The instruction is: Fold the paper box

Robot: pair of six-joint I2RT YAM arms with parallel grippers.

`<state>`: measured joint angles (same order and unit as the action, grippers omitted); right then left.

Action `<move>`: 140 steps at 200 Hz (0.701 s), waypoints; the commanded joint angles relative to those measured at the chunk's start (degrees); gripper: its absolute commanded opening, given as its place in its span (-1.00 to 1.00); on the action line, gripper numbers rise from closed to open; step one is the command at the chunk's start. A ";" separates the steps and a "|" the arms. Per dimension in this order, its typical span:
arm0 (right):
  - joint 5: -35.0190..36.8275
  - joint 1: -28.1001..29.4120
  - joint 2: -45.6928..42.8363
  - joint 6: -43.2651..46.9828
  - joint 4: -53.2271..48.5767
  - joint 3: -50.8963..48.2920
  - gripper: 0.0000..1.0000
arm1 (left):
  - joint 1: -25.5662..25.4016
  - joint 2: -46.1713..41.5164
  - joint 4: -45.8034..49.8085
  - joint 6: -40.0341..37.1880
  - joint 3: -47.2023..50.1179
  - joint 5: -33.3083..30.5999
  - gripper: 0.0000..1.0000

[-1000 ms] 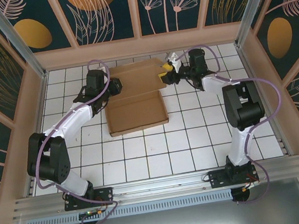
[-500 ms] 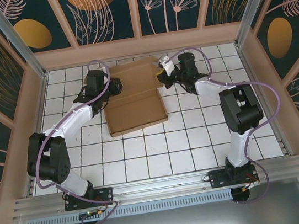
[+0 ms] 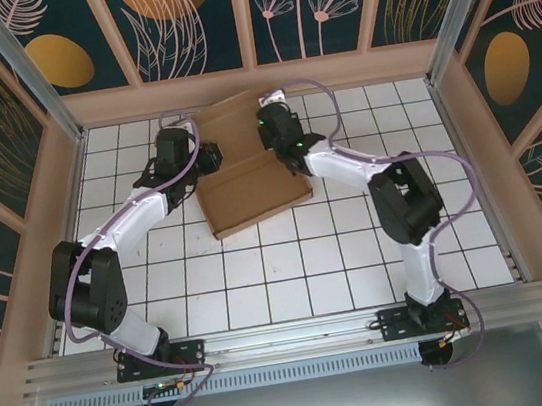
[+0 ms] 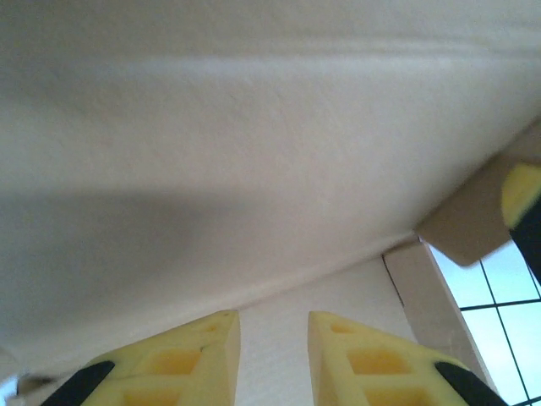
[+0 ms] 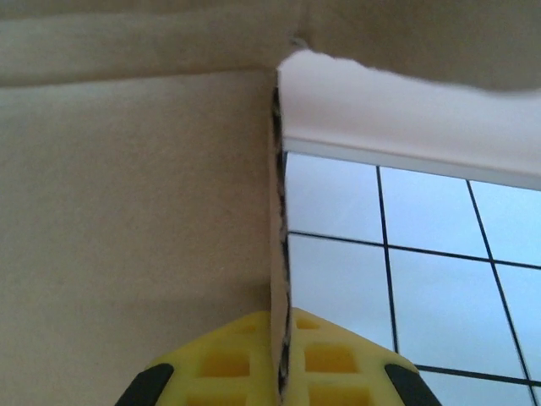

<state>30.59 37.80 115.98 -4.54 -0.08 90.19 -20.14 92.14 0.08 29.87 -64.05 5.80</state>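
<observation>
The paper box (image 3: 258, 193), plain brown cardboard, lies at the back middle of the tiled table, its tray skewed a little. Its big rear panel (image 3: 237, 119) is tilted up. My right gripper (image 3: 282, 149) reaches over the box's right rear corner. In the right wrist view its yellow jaws (image 5: 281, 328) are shut on the thin edge of a cardboard flap (image 5: 279, 211). My left gripper (image 3: 211, 159) is at the box's left rear corner. Its jaws (image 4: 273, 326) stand a little apart, with the cardboard (image 4: 254, 169) just beyond and nothing between them.
White tiled floor (image 3: 291, 271) stretches in front of the box to the arm bases. Wooden walls (image 3: 254, 82) close the back and sides of the table. A yellow and black finger (image 4: 524, 207) of the right gripper shows past a flap in the left wrist view.
My right gripper has shut on the flap and swung left over the box, and the rear panel has come up. The tray has turned slightly. The left arm has held still.
</observation>
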 commanded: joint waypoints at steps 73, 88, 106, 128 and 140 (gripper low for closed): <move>-2.93 -1.94 -1.67 8.42 10.25 -8.18 -1.00 | 0.62 -8.69 -3.01 -1.68 2.26 -2.59 -0.37; -5.95 -3.23 -3.87 12.04 12.76 -11.12 -1.00 | 1.80 -11.91 -2.80 -2.05 2.89 -6.39 -0.28; -9.98 -4.64 -7.01 14.84 16.63 -15.51 -1.00 | 5.74 -15.11 -3.64 -0.21 4.15 -7.90 -0.18; -16.82 -6.16 -11.67 15.69 22.41 -21.48 -1.00 | 10.47 -16.32 -4.81 0.80 4.84 -5.92 -0.08; -22.37 -8.60 -13.62 15.65 24.59 -23.86 -1.00 | 11.85 -15.40 -4.72 -0.36 4.30 -4.34 -0.06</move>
<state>19.77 31.42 107.72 6.94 16.86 70.57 -10.98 75.92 -2.90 29.89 -60.45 0.73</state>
